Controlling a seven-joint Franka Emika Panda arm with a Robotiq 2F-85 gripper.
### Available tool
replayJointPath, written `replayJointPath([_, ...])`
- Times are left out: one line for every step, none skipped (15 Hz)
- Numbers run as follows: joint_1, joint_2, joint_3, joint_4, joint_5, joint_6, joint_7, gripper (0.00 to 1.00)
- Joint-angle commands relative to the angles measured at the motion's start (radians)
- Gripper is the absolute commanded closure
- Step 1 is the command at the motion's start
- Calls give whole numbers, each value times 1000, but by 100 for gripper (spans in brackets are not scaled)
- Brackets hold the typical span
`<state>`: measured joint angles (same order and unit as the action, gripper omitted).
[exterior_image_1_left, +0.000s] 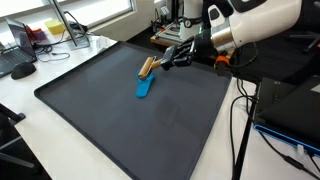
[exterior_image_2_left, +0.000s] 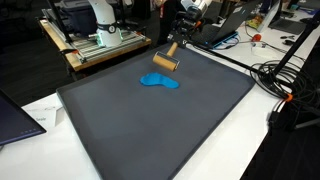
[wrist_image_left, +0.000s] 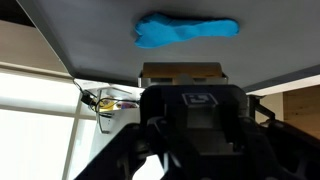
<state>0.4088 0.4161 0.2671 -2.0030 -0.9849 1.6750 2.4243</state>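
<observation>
The pincer (exterior_image_1_left: 161, 62) comes in from the far right side of the scene and its two black fingers are closed on a small wooden hand roller (exterior_image_1_left: 147, 67), which sticks out in front of the fingertips. In an exterior view the wooden roller (exterior_image_2_left: 165, 60) is tilted, with its upper end at the pincer and its lower end close to the dark mat (exterior_image_2_left: 150, 130); I cannot tell if it touches the mat or hangs a little above it. The roller is over the far part of the mat, about in the middle between the left and right edges. Just beside it, on the near side, a flattened lump of blue modelling clay lies on the mat, and it seems not to touch the roller. In the wrist view the roller (wrist_image_left: 182, 73) sits directly in front of the pincer body, and the blue clay (wrist_image_left: 185, 30) is beyond it, with a strip of mat between them. The mat covers most of the white surface (exterior_image_2_left: 270, 135). Black cables (exterior_image_2_left: 272, 78) lie on the surface at the right of the mat.
</observation>
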Motion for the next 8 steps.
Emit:
replayJointPath([-42,-91,2,-40,31,32,-98,78])
replayJointPath([-55,-109,0,-48,36,49,-124,78])
replayJointPath([-71,-133,-1,-61,45,74,-154,78])
replayJointPath([-85,-153,-3,-70,55,94,-185,78])
replayJointPath([-101,-176,-5,-81,67,120,-218,78])
replayJointPath([-118,-202,-8,-96,78,151,-255,78])
replayJointPath([-130,-223,-13,-106,90,171,-286,78])
replayJointPath([-146,-248,-19,-121,106,201,-327,78])
